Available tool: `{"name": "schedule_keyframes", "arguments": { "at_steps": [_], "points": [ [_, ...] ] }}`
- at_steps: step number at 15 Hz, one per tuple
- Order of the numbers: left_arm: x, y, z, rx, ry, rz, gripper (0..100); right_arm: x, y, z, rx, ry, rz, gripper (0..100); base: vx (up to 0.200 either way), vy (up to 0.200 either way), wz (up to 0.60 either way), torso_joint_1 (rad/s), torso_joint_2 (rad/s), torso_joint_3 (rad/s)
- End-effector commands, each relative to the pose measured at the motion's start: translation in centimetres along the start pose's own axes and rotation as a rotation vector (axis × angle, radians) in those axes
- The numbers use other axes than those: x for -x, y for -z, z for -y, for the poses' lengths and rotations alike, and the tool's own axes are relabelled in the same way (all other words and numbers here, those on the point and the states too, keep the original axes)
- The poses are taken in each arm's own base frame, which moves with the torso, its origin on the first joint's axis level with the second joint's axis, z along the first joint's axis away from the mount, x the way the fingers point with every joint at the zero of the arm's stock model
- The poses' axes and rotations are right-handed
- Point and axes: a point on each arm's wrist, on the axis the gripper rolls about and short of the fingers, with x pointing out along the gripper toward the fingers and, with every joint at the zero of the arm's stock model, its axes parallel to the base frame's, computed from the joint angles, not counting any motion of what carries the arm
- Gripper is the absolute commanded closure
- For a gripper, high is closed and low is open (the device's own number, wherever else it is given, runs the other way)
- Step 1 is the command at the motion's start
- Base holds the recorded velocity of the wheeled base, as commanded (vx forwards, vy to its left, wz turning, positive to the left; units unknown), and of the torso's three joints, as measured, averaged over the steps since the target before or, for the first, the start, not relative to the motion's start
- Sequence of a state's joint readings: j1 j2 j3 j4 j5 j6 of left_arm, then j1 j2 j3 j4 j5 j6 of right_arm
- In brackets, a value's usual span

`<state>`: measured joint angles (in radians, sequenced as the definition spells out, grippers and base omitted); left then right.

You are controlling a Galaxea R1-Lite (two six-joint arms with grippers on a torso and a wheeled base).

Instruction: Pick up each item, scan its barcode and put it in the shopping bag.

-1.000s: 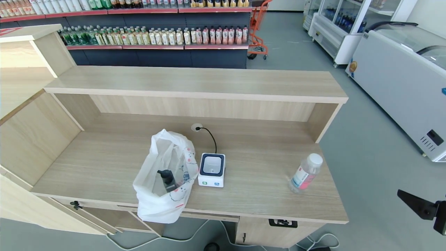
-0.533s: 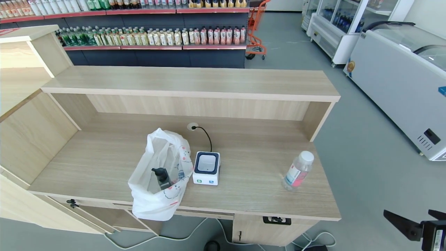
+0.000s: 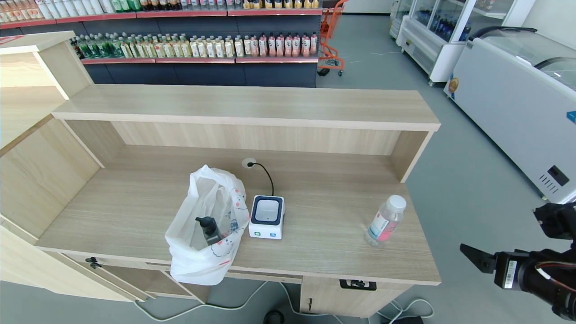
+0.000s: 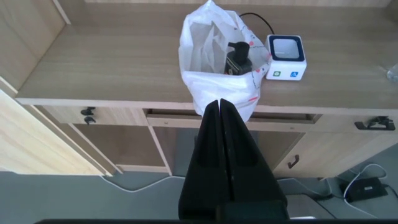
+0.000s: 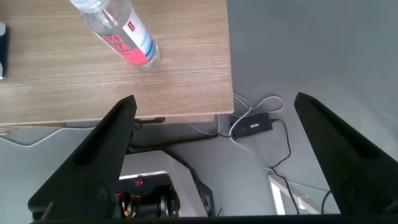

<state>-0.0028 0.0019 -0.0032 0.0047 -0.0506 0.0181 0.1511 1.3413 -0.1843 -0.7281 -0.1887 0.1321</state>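
Head view, from left to right: a white plastic shopping bag (image 3: pixel 198 252) stands open near the front edge of a light wooden counter (image 3: pixel 315 252), with a dark pump bottle (image 3: pixel 208 228) inside it. Just beside the bag sits a small white barcode scanner (image 3: pixel 267 217) with a dark-framed window on top and a green and a blue sticker on its front. Well apart, near the counter's right end, stands a clear water bottle (image 3: pixel 384 220) with a white cap.

Left wrist view adds the left gripper (image 4: pixel 219 106), fingers pressed together on nothing, below the counter's front edge, in front of the bag.

Right wrist view adds the right gripper (image 5: pixel 214 102), fingers spread wide, off the counter's right front corner. The bottle lies beyond them, not between them. Its label is red, white and blue; the lettering is too small to read.
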Motion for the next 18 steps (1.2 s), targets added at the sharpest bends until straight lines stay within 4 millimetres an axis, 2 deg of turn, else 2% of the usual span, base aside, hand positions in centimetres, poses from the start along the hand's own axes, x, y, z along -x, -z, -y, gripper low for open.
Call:
{"name": "schedule_keyframes", "arguments": {
  "at_steps": [1,4,10,18],
  "points": [
    [0.0,0.0,0.0,0.0,0.0,0.0,100,-2.5,0.9,-1.2,0.017,-0.005,-0.077,0,0.0,0.0,0.0,0.0,0.0,0.0],
    [0.0,0.0,0.0,0.0,0.0,0.0,100,-3.5,1.3,-1.9,0.022,-0.027,-0.09,0,0.0,0.0,0.0,0.0,0.0,0.0],
    [0.0,0.0,0.0,0.0,0.0,0.0,100,-7.2,2.6,-3.0,0.05,-0.041,-0.075,0,0.0,0.0,0.0,0.0,0.0,0.0],
    [0.0,0.0,0.0,0.0,0.0,0.0,100,-10.4,4.2,-4.2,0.065,-0.065,-0.029,0,0.0,0.0,0.0,0.0,0.0,0.0]
  ]
}}
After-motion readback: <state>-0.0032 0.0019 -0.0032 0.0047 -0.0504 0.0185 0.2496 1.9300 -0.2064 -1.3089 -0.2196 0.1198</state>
